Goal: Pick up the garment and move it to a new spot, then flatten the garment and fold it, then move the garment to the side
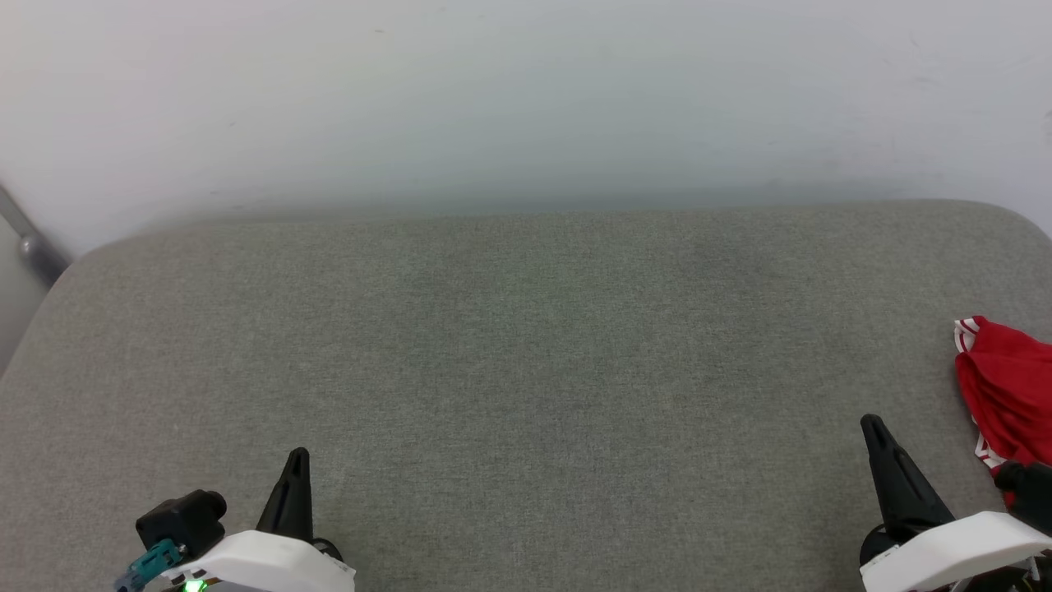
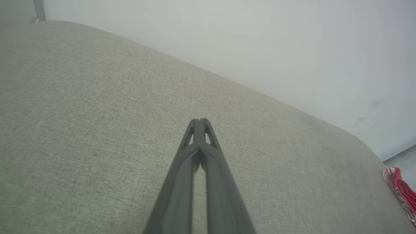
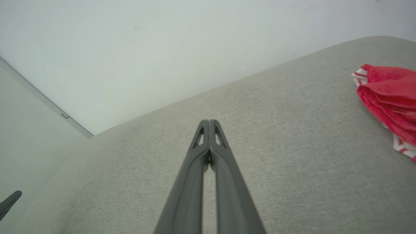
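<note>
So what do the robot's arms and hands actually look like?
The left gripper and right gripper match: smooth white wrist shell, two long, dark, tapering fingers with small slots near the tips. The left wrist also carries a black knob, a teal plug and a tiny green light.

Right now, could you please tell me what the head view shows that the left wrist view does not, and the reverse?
Head view's own: the right gripper, shut, near the garment, plus both white wrist housings. Left wrist view's own: the left gripper close up, its tips pressed together, holding nothing. Shared: the grey cushion, the pale wall, the left gripper itself, and the red garment bunched at the cushion's right edge.
</note>
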Tool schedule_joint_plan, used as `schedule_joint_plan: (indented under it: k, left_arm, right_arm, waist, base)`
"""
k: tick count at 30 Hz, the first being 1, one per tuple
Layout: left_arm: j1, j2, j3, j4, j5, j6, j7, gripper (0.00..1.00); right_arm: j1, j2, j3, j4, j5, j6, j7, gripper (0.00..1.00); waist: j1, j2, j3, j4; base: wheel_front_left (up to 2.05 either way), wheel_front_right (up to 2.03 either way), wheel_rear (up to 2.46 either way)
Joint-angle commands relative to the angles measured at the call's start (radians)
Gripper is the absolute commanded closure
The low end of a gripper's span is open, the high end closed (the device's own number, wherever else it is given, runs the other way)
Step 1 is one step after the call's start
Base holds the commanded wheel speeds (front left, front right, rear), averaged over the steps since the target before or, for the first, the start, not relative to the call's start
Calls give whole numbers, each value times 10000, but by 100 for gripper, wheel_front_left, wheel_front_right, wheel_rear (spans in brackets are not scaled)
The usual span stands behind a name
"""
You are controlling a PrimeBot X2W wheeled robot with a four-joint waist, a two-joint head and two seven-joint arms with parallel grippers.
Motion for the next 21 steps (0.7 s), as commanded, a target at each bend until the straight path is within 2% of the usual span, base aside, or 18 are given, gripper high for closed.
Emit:
schedule_joint_plan:
  k: [1,21]
  left_arm:
    - [-315,-24,209,-66,-369,-133,92,100]
    - [-601,-556,1066,209,-2740,-850,815,100]
  right_arm:
    - [-341,11,-58,-14,467,0,16,100]
    - [-822,128,-218,717,3358,0,139,100]
  waist:
    - [0,0,3,5]
    - [0,0,41,54]
  base:
    - [0,0,0]
    - [0,0,0]
